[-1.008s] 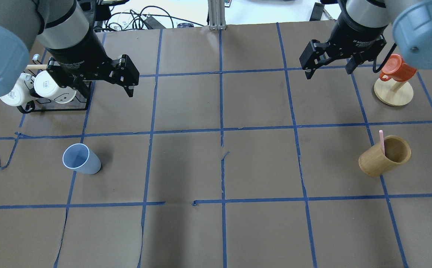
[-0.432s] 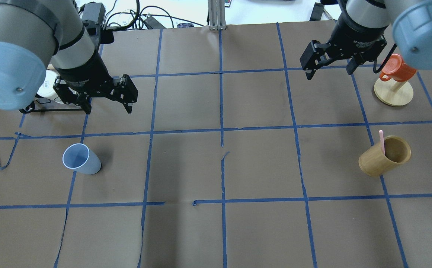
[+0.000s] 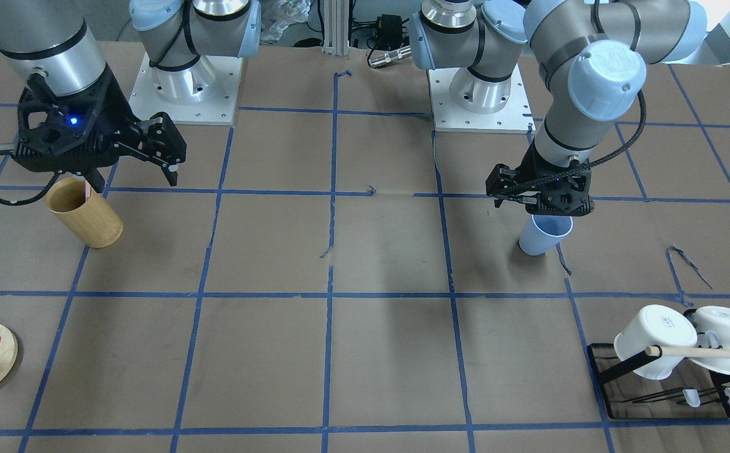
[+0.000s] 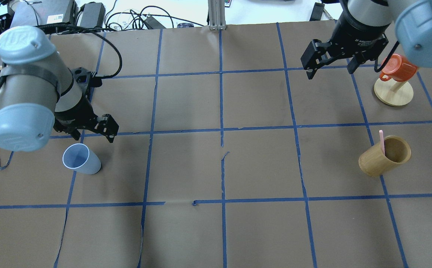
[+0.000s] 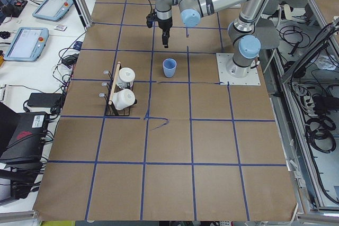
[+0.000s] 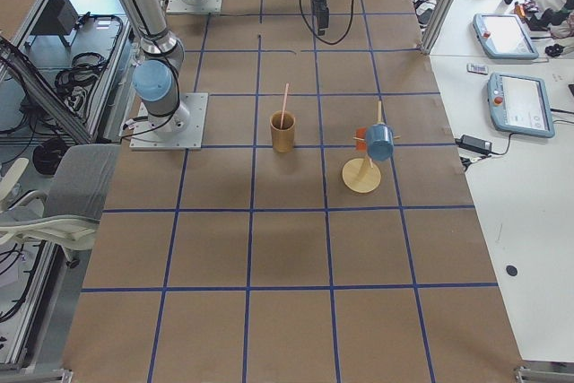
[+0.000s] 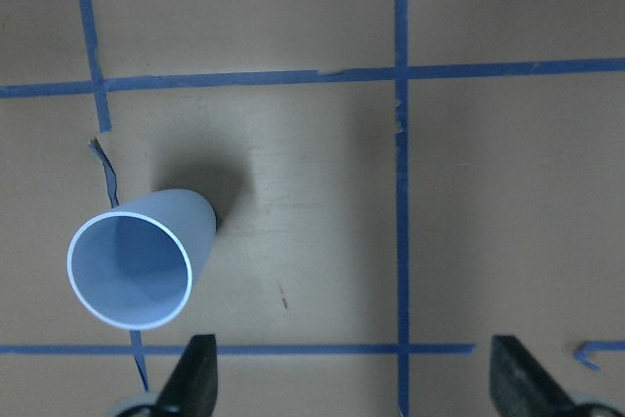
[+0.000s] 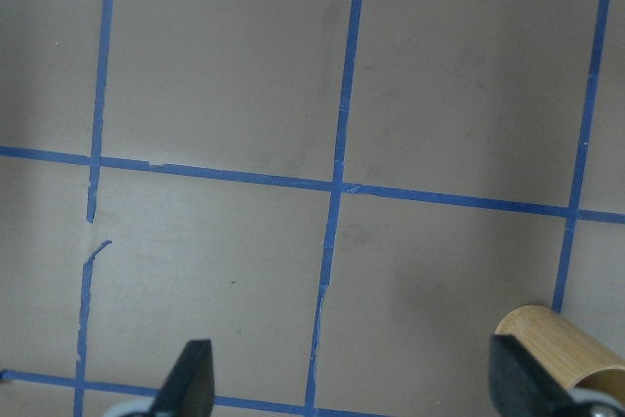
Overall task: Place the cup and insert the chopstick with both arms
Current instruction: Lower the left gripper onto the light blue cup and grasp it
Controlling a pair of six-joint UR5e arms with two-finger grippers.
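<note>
The pale blue cup (image 4: 81,159) stands upright on the brown table, left of centre; it also shows in the front view (image 3: 542,234) and the left wrist view (image 7: 137,261). My left gripper (image 4: 89,136) is open and empty, hovering just behind and above the cup, which lies off toward one finger (image 7: 190,383), not between the jaws. A pink chopstick (image 4: 381,142) stands in the tan bamboo cylinder (image 4: 377,160) at the right. My right gripper (image 4: 329,72) is open and empty, high above the table behind the cylinder.
An orange mug (image 4: 396,69) hangs on a wooden stand (image 4: 393,93) at the far right. A black rack with white mugs (image 3: 660,343) and a wooden dowel (image 3: 710,352) sits beyond the cup on the robot's left.
My left arm has swung from over the mug rack toward the blue cup and come lower. The right gripper has hardly moved. Both stay open.
</note>
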